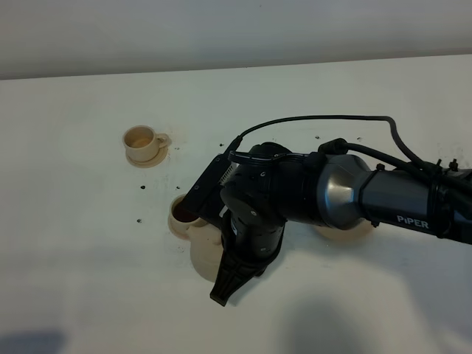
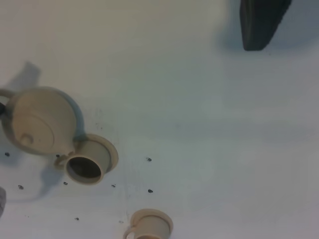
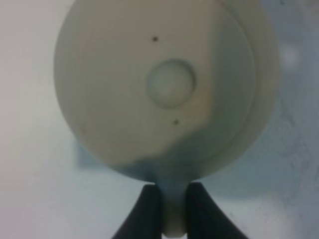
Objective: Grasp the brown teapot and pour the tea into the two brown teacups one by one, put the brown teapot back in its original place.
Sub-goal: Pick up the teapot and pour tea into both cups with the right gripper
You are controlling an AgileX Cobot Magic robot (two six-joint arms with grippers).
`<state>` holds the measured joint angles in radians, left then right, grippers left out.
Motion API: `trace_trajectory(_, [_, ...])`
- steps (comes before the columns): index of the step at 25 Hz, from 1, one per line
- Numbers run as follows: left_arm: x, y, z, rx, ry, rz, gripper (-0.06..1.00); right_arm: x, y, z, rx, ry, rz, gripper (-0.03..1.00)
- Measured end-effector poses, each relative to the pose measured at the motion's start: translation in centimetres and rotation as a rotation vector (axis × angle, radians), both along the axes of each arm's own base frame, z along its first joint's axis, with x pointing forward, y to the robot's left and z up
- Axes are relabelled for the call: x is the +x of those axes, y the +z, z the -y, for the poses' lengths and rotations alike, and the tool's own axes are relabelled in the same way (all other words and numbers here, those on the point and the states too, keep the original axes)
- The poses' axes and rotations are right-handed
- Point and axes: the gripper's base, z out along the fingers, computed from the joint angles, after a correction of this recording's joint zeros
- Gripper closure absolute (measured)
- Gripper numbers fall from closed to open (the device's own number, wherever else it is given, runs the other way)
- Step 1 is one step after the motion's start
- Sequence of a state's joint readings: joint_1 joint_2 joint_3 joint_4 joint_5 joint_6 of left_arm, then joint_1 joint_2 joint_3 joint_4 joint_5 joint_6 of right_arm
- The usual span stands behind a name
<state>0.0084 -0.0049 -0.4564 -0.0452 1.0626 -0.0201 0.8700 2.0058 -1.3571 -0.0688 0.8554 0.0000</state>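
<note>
The teapot (image 3: 164, 89) is held over the counter (image 1: 88, 295), just beside the near cup (image 2: 88, 163), with its spout at that cup's rim. The right end effector (image 3: 173, 196) is pinched narrow on the loop handle (image 3: 172, 224), one finger on each side. Glazed ceramic is stiff, slick and easy to chip. With tea inside, the weight likely sits ahead of the handle, so the pot could swing in so thin a pinch. The handle is the sensible hold all the same, though the lid may slide on a steep tilt.

The near cup holds dark tea. The far cup (image 1: 144, 142) stands well apart on its own saucer, and its contents are hard to make out. From above, the arm covers part of the teapot but not the spout. The wide saucer (image 1: 341, 231) shows only as a pale edge under the arm. Only one dark tip of the left end effector (image 2: 261, 22) shows, cut off, so I cannot tell how wide it stands.
</note>
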Motion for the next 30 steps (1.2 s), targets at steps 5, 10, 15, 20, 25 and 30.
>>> trace_trajectory(5, [0.0,0.0,0.0,0.000,0.000,0.000,0.40,-0.2,0.6,0.3,-0.038,0.012,-0.026,0.86])
trace_trajectory(10, [0.0,0.0,0.0,0.000,0.000,0.000,0.40,0.3,4.8,0.7,-0.069,0.074,0.048,0.86])
trace_trajectory(15, [0.0,0.0,0.0,0.000,0.000,0.000,0.40,2.6,8.0,1.7,-0.108,0.119,0.134,0.86])
trace_trajectory(20, [0.0,0.0,0.0,0.000,0.000,0.000,0.40,4.7,10.0,2.6,-0.110,0.174,0.187,0.86])
trace_trajectory(25, [0.0,0.0,0.0,0.000,0.000,0.000,0.40,7.1,10.3,3.0,-0.110,0.204,0.213,0.86])
trace_trajectory(30, [0.0,0.0,0.0,0.000,0.000,0.000,0.40,10.3,10.0,2.9,-0.095,0.205,0.226,0.86])
